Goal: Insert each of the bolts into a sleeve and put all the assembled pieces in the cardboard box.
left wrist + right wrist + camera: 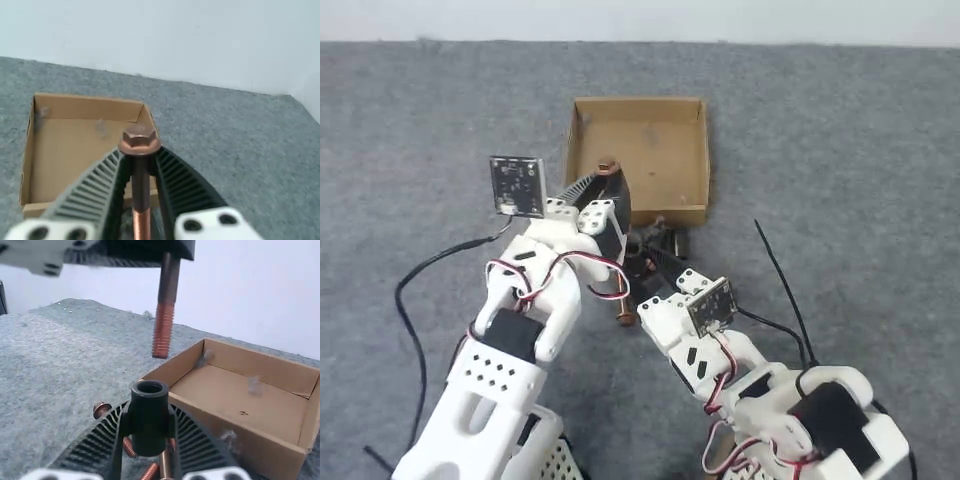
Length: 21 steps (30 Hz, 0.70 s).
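While the left claw [139,159] pinches a copper hex-headed bolt [140,192], threaded tip down, the right claw [149,409] clamps a black sleeve [149,422] upright, open bore below that tip.

Light is bright, even and diffuse, coming from overhead.

High view: the floor of the cardboard box [638,107] is evenly lit, with thin soft shade along its inner walls. The grey mat [840,150] around the box is uniform in tone. The darkest patch is on the mat just outside the box's near wall, under the arms [535,290], and its edges are soft. The wall [640,20] beyond the box is bright. The box edges run straight.

Left wrist view: the bolt [140,141] before the box has a soft highlight on its head.

Right wrist view: the wall behind the box is very bright. The sleeve [149,415] before the box is dark and matt, with a faint sheen at its rim. The bolt threads show a dull coppery shine.
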Each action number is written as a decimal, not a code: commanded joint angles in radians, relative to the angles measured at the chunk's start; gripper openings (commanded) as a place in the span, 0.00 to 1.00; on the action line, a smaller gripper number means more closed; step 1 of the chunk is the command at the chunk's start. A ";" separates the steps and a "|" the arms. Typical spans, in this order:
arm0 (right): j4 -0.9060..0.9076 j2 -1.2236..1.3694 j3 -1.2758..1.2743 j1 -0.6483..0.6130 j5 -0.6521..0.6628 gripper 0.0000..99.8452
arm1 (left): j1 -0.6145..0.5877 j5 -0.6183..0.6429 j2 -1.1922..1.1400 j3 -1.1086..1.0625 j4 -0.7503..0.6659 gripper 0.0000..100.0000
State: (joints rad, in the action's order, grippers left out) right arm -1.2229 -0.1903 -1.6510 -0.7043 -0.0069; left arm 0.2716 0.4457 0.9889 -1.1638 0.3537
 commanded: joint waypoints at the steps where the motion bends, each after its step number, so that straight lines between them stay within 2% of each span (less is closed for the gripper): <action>1: -0.005 -0.053 -0.008 -0.004 -0.009 0.01 | 0.014 0.008 0.048 0.004 -0.035 0.01; 21: -0.005 -0.053 -0.009 -0.001 -0.009 0.01 | 0.034 0.008 0.049 -0.050 -0.035 0.01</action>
State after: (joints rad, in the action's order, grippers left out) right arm -1.2213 -0.1903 -1.6510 -0.7058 -0.0069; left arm 0.2808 0.4488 0.9904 -1.2144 0.3537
